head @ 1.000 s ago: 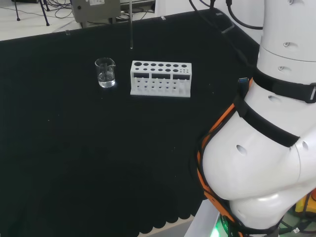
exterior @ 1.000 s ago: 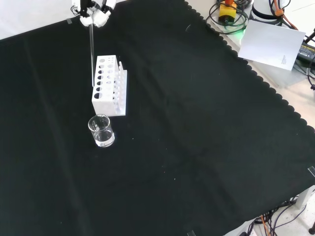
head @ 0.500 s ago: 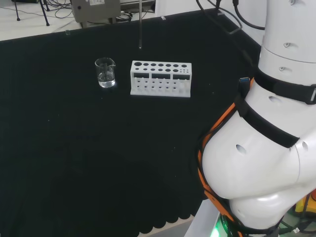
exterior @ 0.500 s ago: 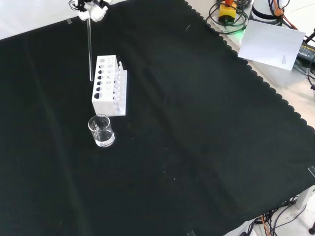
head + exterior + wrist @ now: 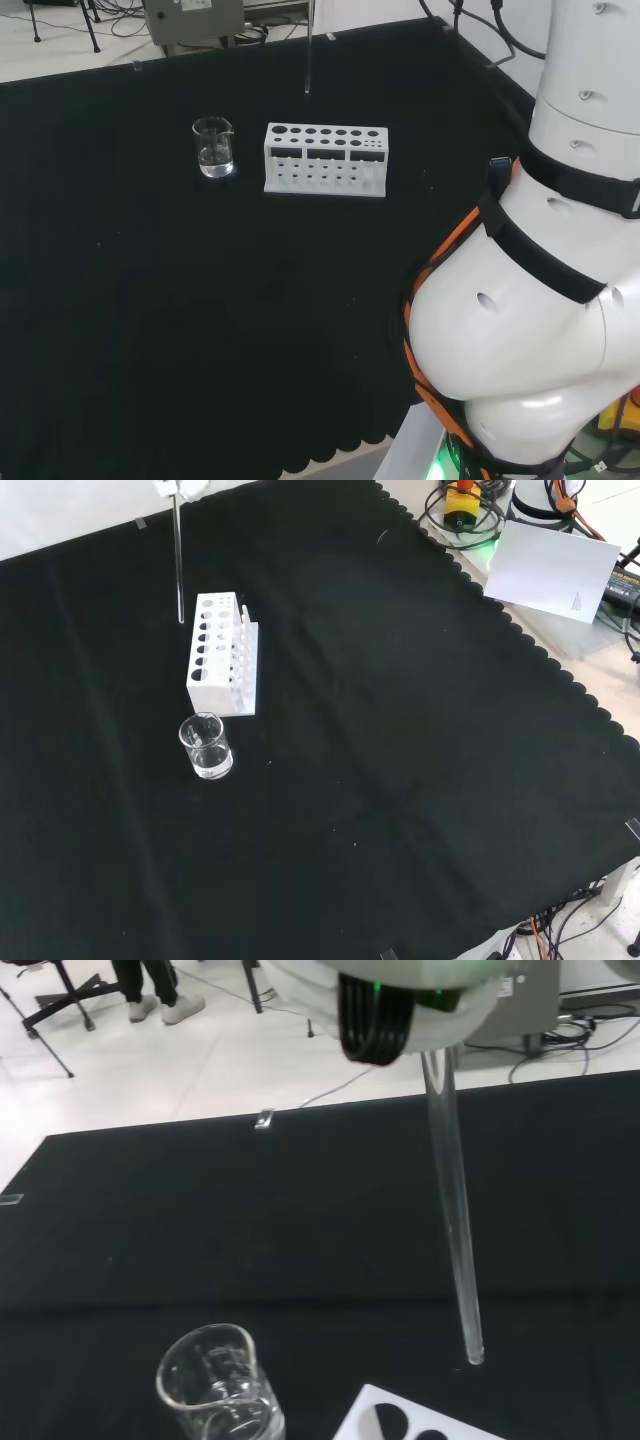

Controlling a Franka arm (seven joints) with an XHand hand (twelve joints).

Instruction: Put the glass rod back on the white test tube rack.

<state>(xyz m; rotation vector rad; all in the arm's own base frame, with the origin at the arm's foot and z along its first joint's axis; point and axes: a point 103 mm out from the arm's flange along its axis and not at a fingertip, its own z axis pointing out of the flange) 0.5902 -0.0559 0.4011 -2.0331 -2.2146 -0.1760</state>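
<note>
A clear glass rod (image 5: pixel 179 560) hangs upright from the hand (image 5: pixel 180 486) at the front view's top edge, and the hand's fingers are shut on the rod's upper end. In the front view the rod's lower tip hovers just left of the white test tube rack (image 5: pixel 222 652), near its far end. In the head view the rod (image 5: pixel 308 55) hangs above and behind the rack (image 5: pixel 325 158). The wrist view shows the rod (image 5: pixel 455 1230) slanting down from the blurred hand (image 5: pixel 400 990), with its tip above the cloth beside a corner of the rack (image 5: pixel 410 1422).
A small glass beaker (image 5: pixel 214 147) stands left of the rack in the head view; it sits nearer than the rack in the front view (image 5: pixel 206 746) and shows in the wrist view (image 5: pixel 215 1385). The arm's white links (image 5: pixel 530 300) rise at the head view's right. A white sheet (image 5: pixel 555 565) lies off the cloth.
The hand has carried the rod to the right in the head view and farther off in the front view, at about the same height. Rack and beaker have not moved.
</note>
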